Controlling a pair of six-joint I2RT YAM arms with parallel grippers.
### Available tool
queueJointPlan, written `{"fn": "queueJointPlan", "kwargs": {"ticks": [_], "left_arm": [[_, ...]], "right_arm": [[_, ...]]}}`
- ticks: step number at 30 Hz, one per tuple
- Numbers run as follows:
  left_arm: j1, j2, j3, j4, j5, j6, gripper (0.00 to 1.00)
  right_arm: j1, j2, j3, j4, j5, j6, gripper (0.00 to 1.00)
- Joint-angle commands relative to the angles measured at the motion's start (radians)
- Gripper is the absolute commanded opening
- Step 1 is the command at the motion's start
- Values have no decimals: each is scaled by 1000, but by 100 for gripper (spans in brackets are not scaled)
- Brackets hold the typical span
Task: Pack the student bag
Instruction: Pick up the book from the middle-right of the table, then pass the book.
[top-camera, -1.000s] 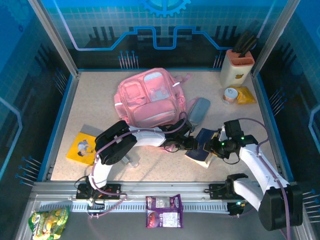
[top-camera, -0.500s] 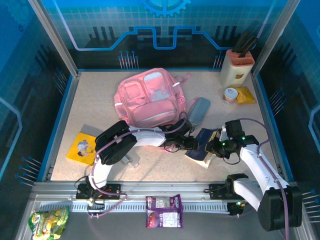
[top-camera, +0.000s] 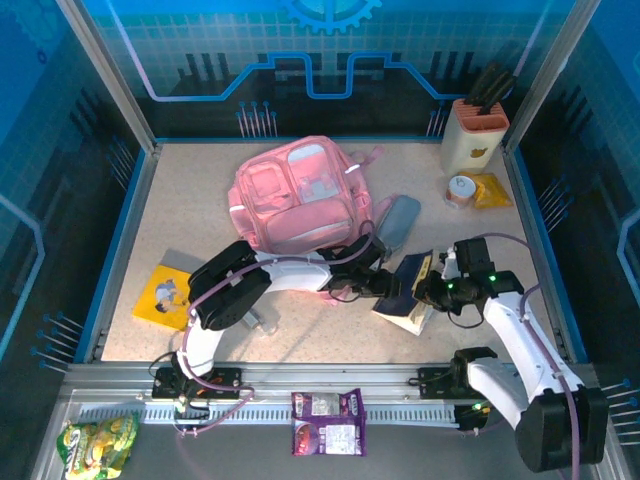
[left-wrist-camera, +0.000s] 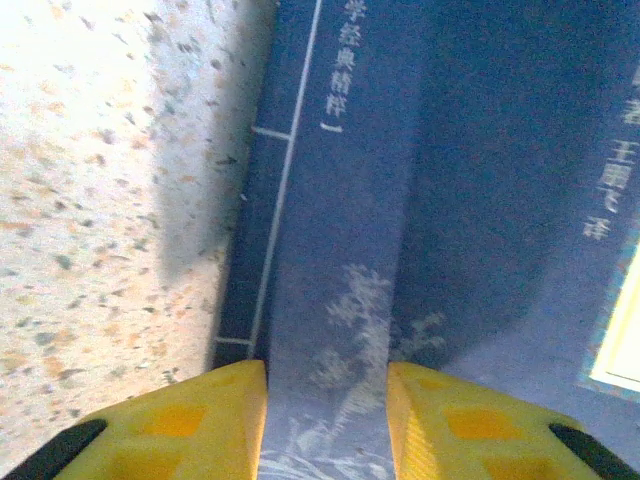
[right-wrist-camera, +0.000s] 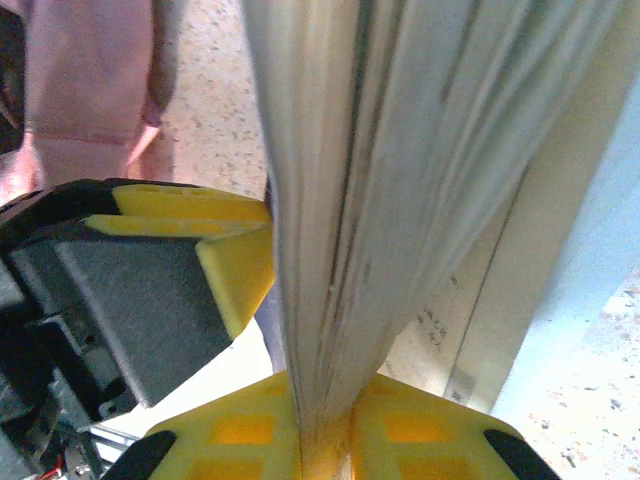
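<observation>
r gripper (right-wrist-camera: 322, 425) clamps book (top-camera: 405, 292) pages; l gripper (left-wrist-camera: 325, 405), arm outstretched, part-open, maybe astride spine.

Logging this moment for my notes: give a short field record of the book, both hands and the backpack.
book: dark blue, between the two hands
right hand: shut on the book's page edge
left hand: at the book's blue cover; grip unclear
student bag: pink, lying behind the book
pencil case: grey, right of the bag
</observation>
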Motion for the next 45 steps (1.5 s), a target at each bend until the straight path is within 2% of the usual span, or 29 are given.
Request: {"fn": "queueJointPlan", "kwargs": {"ticks": [1, 5, 9, 14, 17, 20, 25, 29, 33, 35, 38, 41, 45], "left_arm": [[35, -131, -25, -25, 1, 31, 42], [80, -291, -131, 13, -20, 33, 53], [158, -403, -220, 42, 44, 17, 64], [248, -488, -336, 206, 159, -24, 75], [283, -484, -360, 242, 196, -55, 76], [293, -474, -386, 333, 238, -96, 75], [302, -452, -444, 654, 329, -234, 61], [331, -430, -484, 819, 348, -330, 39], [344, -410, -495, 891, 355, -378, 17], [344, -412, -488, 893, 356, -388, 7], [346, -438, -470, 862, 357, -380, 4], [345, -473, -437, 753, 340, -347, 0], [345, -508, -412, 715, 323, -358, 0]], "right_arm": [[-11, -35, 74, -56, -47, -8, 17], [-11, -52, 134, -75, -110, -26, 17], [6, -44, 209, -45, -185, -33, 18], [33, 0, 227, 138, -339, 50, 19], [55, 27, 208, 303, -432, 139, 18], [85, 38, 185, 428, -454, 201, 18], [93, 87, 141, 529, -464, 239, 18], [92, 122, 135, 510, -460, 198, 18], [87, 125, 133, 487, -430, 172, 23], [83, 126, 135, 471, -427, 158, 32], [74, 122, 150, 388, -390, 116, 57], [62, 114, 164, 297, -317, 77, 77], [57, 142, 158, 313, -366, 89, 89]]}}
